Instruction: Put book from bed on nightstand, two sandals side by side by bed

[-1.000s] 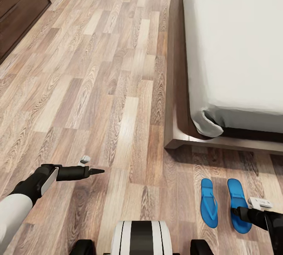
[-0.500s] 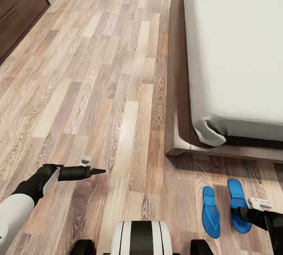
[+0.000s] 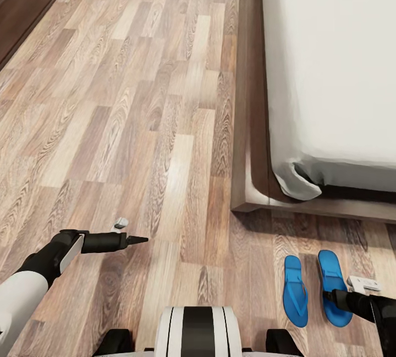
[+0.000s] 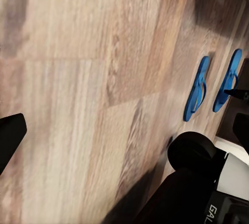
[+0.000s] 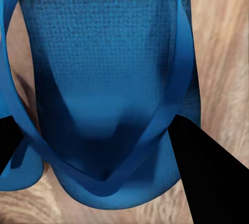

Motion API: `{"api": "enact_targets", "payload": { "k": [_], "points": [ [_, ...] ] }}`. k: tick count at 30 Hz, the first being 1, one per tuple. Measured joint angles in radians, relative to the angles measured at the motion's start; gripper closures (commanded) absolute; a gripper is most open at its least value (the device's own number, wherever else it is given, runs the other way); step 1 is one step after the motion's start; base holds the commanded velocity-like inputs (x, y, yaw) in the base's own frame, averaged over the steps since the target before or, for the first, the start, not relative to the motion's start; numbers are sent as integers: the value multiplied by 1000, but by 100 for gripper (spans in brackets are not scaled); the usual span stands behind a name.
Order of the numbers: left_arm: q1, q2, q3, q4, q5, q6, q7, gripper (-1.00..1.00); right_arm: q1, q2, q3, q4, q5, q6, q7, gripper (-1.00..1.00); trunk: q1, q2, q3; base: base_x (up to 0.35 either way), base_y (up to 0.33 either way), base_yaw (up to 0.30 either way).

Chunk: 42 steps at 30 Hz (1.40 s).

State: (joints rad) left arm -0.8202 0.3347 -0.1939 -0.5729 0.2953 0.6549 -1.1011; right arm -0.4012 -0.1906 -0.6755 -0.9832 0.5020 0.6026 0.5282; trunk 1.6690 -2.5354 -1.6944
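At far left a dark cabinet (image 3: 22, 5) cuts the corner, with broad bare plank floor (image 3: 137, 126) between it and the bed (image 3: 330, 60), giving plenty of room to drive. The left pincer (image 3: 135, 240) hangs over bare floor holding nothing; its fingers are wide apart. Further right the two sandals (image 3: 295, 291) are just off the bed's foot corner, one on the floor and one held, parallel and near each other, so that half of the task looks about done. The right pincer (image 5: 104, 146) sits over the right-hand sandal (image 5: 104, 79), fingers apart either side of the strap, clamped on it. No book is visible on the mattress part seen, so its place is unknown. The bed frame edge (image 3: 245, 126) is the one to steer clear of.
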Motion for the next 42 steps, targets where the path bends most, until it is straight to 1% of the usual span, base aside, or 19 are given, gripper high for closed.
{"api": "enact_targets", "payload": {
  "k": [6, 16, 32, 36, 42],
  "points": [
    [0, 0, 0, 0, 0, 0, -1, -100, 0, 0, 0, 0, 0, 0, 0, 100, 0, 0, 0, 0, 0, 0],
    [0, 0, 0, 0, 1, 0, -1, -100, 0, 0, 0, 0, 1, 0, 0, 100, 5, -2, -39, 0, 0, 0],
    [0, -1, 0, 0, 2, 1, -1, -100, 0, 0, 1, 0, 0, 0, 1, 100, 5, -2, -39, 0, 0, 0],
    [0, -1, 0, 0, 1, 1, -1, -100, 0, 0, 1, 0, 1, 0, 1, 100, 6, -3, -54, 0, 0, 0],
    [0, -1, 0, 0, 2, 1, -2, -100, 0, 0, 2, -1, 0, 0, 2, 100, 6, -3, -54, 0, 0, 0]
  ]
}}
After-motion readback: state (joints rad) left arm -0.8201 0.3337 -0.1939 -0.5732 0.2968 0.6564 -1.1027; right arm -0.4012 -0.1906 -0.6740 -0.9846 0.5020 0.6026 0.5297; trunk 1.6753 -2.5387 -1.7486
